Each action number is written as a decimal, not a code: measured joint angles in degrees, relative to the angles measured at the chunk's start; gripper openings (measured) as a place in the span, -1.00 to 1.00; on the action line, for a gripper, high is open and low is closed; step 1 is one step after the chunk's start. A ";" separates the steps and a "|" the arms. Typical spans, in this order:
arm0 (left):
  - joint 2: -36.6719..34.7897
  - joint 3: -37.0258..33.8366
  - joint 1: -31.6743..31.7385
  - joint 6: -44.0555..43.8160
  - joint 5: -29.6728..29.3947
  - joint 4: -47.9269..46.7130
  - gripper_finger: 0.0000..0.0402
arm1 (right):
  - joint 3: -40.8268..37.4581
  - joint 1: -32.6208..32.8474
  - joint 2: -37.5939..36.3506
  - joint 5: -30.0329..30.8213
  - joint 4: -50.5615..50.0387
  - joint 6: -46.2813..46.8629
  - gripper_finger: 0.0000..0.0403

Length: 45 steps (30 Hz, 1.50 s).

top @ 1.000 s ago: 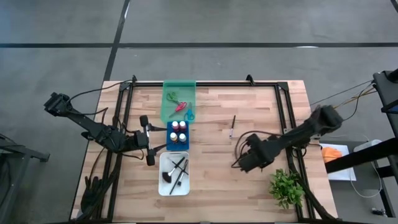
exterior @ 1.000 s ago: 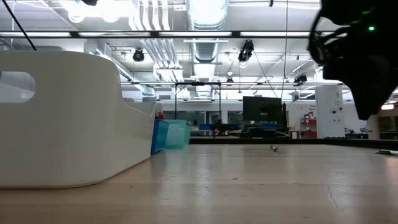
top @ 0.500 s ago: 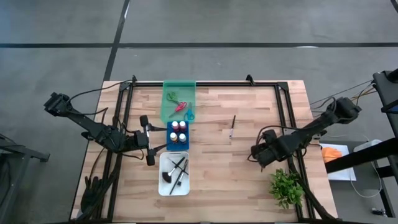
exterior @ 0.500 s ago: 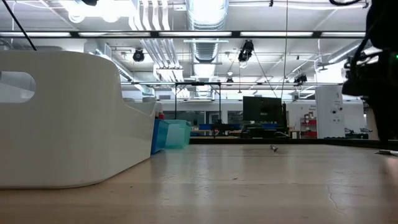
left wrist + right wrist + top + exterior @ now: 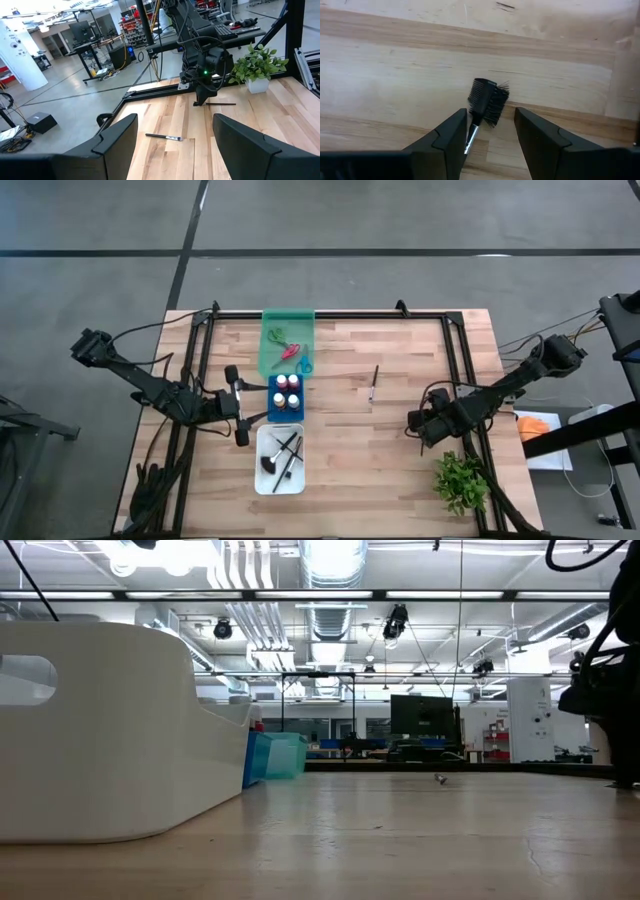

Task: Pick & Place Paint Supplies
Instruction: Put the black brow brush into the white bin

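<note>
Pale wood planks fill the high view, and three trays run in a column left of centre: the green tray [image 5: 288, 330] uppermost with scissors [image 5: 290, 351] in it, the blue tray [image 5: 273, 408] with paint bottles [image 5: 287, 384] below it, and the white tray [image 5: 264, 477] lowest, holding several brushes [image 5: 284, 456]. That sorting suggests each kind has its own tray. One loose brush [image 5: 373, 384] lies alone on bare wood right of centre, not yet put away. The left gripper [image 5: 238, 403] waits just left of the blue tray. The right gripper [image 5: 414, 422] sits at the lower right, near the plant [image 5: 461, 481].

In the low view, the white tray's wall [image 5: 110, 730] fills the left; the loose brush is a small speck at mid-frame, far back on the table [image 5: 400, 840].

In the left wrist view, its fingers [image 5: 117, 137] stand apart with nothing between them, the loose brush [image 5: 163, 136] beyond.

In the right wrist view, a dark bristled brush [image 5: 487, 102] juts up between the two fingers [image 5: 451, 135], its handle running down between them: the jaws are still part open around it, probably to grip it for carrying to the white tray.
</note>
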 joint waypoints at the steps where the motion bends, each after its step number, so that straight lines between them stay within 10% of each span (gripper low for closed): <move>1: 0.00 0.00 0.00 0.00 0.00 0.00 0.33 | -0.02 -0.10 0.00 0.15 0.05 -0.02 -0.19; 16: 0.00 0.00 0.00 0.00 0.00 0.00 0.33 | 1.79 -0.63 5.15 5.60 4.71 -4.74 -0.90; 24: 0.00 0.00 -0.04 0.00 0.00 0.00 0.33 | 9.02 0.80 7.91 11.06 9.39 -12.59 -0.92; 36: 0.00 0.00 -0.04 -0.07 0.00 0.04 0.33 | 26.62 -1.08 16.24 18.73 35.84 -62.96 -0.93; 45: 0.00 0.00 -0.02 -0.17 0.00 -0.04 0.33 | 40.18 -8.23 30.28 5.38 49.77 -98.94 -0.94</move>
